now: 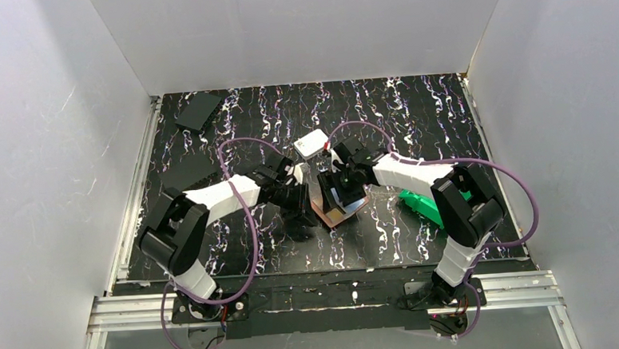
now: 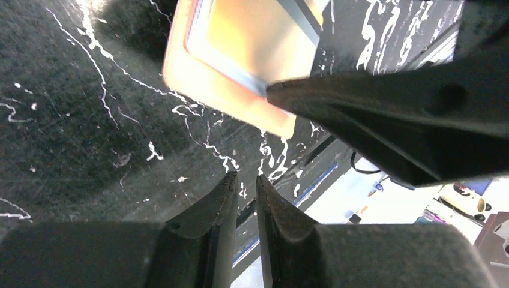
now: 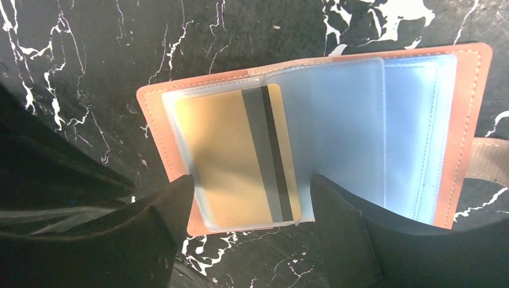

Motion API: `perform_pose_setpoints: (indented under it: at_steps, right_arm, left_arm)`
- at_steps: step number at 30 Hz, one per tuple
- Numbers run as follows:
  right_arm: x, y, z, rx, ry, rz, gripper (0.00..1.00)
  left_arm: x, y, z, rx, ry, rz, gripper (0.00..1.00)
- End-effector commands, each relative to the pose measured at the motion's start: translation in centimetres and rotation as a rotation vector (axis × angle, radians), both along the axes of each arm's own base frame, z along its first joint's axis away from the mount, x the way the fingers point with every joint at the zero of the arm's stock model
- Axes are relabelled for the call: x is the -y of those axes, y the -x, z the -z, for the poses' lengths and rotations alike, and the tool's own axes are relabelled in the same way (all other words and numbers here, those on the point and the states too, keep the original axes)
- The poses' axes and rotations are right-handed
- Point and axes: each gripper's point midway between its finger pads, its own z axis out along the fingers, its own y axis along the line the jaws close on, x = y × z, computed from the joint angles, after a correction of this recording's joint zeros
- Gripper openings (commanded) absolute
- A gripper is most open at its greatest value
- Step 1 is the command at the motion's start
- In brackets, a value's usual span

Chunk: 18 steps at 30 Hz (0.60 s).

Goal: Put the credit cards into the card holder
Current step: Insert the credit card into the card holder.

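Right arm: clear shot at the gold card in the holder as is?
Probably yes. The right gripper hangs open over the gold card, one finger each side, nothing between. The card looks tucked in a clear sleeve of the open card holder, so fingers would meet plastic first.

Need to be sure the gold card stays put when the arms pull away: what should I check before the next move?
1. Card holder lies open and flat: ok.
2. Gold card sits inside a clear sleeve: ok.
3. Right gripper jaws open, either side of the card, not pinching it: ok.
4. Left gripper jaws barely apart, nothing between them: ok.
5. Next card found: cannot tell; a flat black rectangle lies near the far left corner of the table.
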Motion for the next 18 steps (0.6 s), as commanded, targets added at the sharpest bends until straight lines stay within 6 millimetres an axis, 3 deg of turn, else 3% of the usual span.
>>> perform_pose_setpoints:
  at_steps: [1, 9, 12, 18]
  right_arm:
    - [-1.3, 0.7, -0.2, -0.021, -0.086, -0.024, 0.80]
    - [-5.0, 2.5, -3.9, -0.090, -0.380, -0.044, 0.67]
    - [-4.7, 2.3, -4.1, -0.078, -0.373, -0.044, 0.65]
    - [-2.6, 0.9, -3.9, 0.000, -0.228, -0.017, 0.67]
  left_arm:
    - [1.3, -1.1, -0.5, 0.000, 0.030, -0.017, 0.17]
    - [-1.0, -1.4, 2.4, 0.001, -0.122, -0.045, 0.12]
    - [-2.0, -1.7, 1.5, 0.051, -0.155, -0.060, 0.12]
    - [-2.7, -1.7, -2.7, 0.135, -0.139, -0.054, 0.18]
